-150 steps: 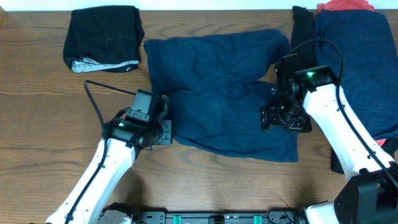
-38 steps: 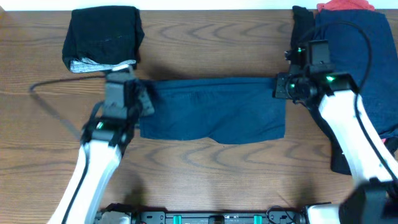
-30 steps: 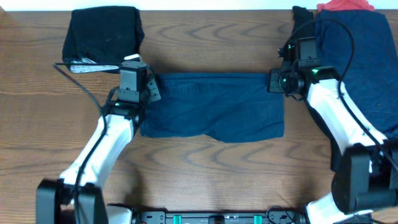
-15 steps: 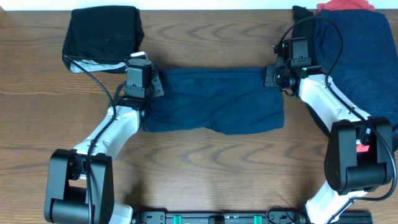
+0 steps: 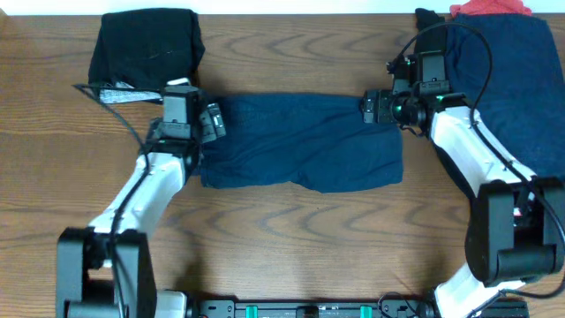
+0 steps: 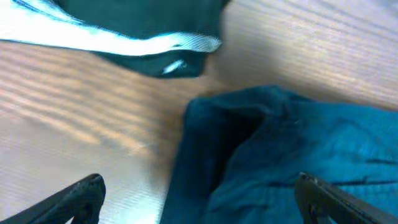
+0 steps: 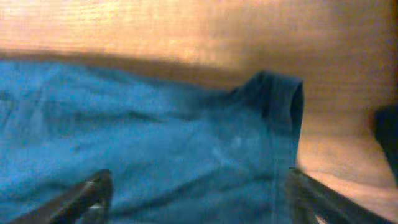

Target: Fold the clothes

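Observation:
The clothes being handled are a plain navy blue garment [image 5: 300,141], lying folded into a wide band across the middle of the table. My left gripper [image 5: 205,119] hovers at its back left corner, open, with nothing between the fingers. In the left wrist view the left gripper [image 6: 199,202] spans that corner of the navy cloth [image 6: 280,149], fingertips [image 6: 74,196] wide apart. My right gripper [image 5: 375,106] stands open over the back right corner. In the right wrist view the right gripper [image 7: 199,199] straddles the navy cloth [image 7: 155,143] and its hem [image 7: 283,106].
A folded black garment [image 5: 146,49] with a white label lies at the back left, close to the left gripper, and shows in the left wrist view [image 6: 143,43]. A pile of navy clothes [image 5: 516,97], a red one [image 5: 490,9] and a black piece [image 5: 430,40] lie at the back right.
The spread navy garment was folded in half, its front edge carried to the back. Both grippers, shut on its corners earlier, have opened and let go.

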Controlling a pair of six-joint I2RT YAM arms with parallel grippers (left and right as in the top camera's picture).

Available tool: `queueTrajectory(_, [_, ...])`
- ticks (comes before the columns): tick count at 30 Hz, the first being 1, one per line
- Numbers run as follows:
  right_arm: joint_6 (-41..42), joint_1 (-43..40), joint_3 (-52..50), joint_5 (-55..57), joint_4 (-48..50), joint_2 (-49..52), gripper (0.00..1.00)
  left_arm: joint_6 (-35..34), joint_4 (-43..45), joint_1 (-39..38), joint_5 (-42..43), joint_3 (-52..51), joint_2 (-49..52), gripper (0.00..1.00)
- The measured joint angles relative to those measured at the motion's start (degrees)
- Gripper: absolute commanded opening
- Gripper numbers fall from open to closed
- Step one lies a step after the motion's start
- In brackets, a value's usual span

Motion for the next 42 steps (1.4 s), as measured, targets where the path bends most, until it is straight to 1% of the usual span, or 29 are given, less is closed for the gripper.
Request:
queueTrajectory(1, [0.2, 0.0, 0.0, -0.1, -1.7, -0.3, 0.43, 0.4, -0.7, 0.9, 0.9, 0.0, -0.6, 0.99])
queueTrajectory(2, [0.1, 0.0, 0.0, 0.0, -2.4, -0.3, 0.35, 0.9, -1.4, 1.8, 2.0, 0.0, -1.1, 1.0])
queueTrajectory(3, [-0.1, 0.0, 0.0, 0.2, -3.3, -0.3, 0.24, 1.4, -2.0, 2.9, 3.2, 0.0, -1.2, 0.98])
queueTrajectory(4, [0.0, 0.0, -0.1, 0.3, -3.8, -0.3, 0.17, 1.7, -2.7, 3.9, 4.4, 0.0, -1.2, 0.96])
queueTrajectory(5, [0.2, 0.0, -0.3, 0.6, -3.8, -0.3, 0.13, 2.4, -3.2, 4.9, 5.8, 0.0, -1.0, 0.95])
queueTrajectory(6, [0.3, 0.0, -0.6, 0.8, -3.6, -0.3, 0.12, 3.0, -3.7, 6.0, 7.1, 0.0, -0.7, 0.95])
queueTrajectory(11, [0.3, 0.2, -4.4, 1.2, -0.3, -0.2, 0.08, 6.2, -4.2, 10.6, 16.3, 0.0, 0.9, 0.95])
queueTrajectory(14, [0.5, 1.1, -7.9, 1.4, 2.8, 0.1, 0.09, 8.4, -4.3, 12.9, 21.3, 0.0, 1.5, 0.98])
queueTrajectory(18, [0.8, 2.5, -11.8, 1.5, 7.4, 0.3, 0.12, 11.8, -4.3, 14.9, 27.1, 0.0, 2.8, 1.0])
queueTrajectory(26, [0.8, 3.1, -12.9, 1.5, 8.7, 0.3, 0.13, 17.4, -3.9, 15.0, 36.7, 0.0, 9.4, 0.99])
queueTrajectory(35, [0.8, 3.1, -12.9, 1.5, 9.5, 0.3, 0.13, 19.3, -3.1, 13.6, 44.0, 0.0, 13.3, 1.0])
queueTrajectory(37, [0.8, 3.1, -12.9, 1.5, 9.8, 0.3, 0.13, 19.3, -2.6, 12.4, 45.5, 0.0, 13.7, 0.92])
queueTrajectory(38, [0.8, 3.1, -12.9, 1.5, 9.9, 0.3, 0.13, 19.3, -2.6, 11.7, 46.1, 0.0, 14.0, 0.83])
queueTrajectory(39, [0.8, 3.1, -12.9, 1.5, 9.9, 0.3, 0.13, 19.3, -2.5, 11.0, 46.6, 0.1, 14.2, 0.66])
queueTrajectory(41, [0.8, 3.1, -12.9, 1.5, 10.0, 0.3, 0.13, 19.4, -2.8, 9.7, 46.9, 0.2, 14.8, 0.21])
queueTrajectory(42, [0.8, 3.1, -12.9, 1.5, 9.9, 0.3, 0.13, 19.4, -2.9, 9.0, 47.2, 0.2, 15.2, 0.06])
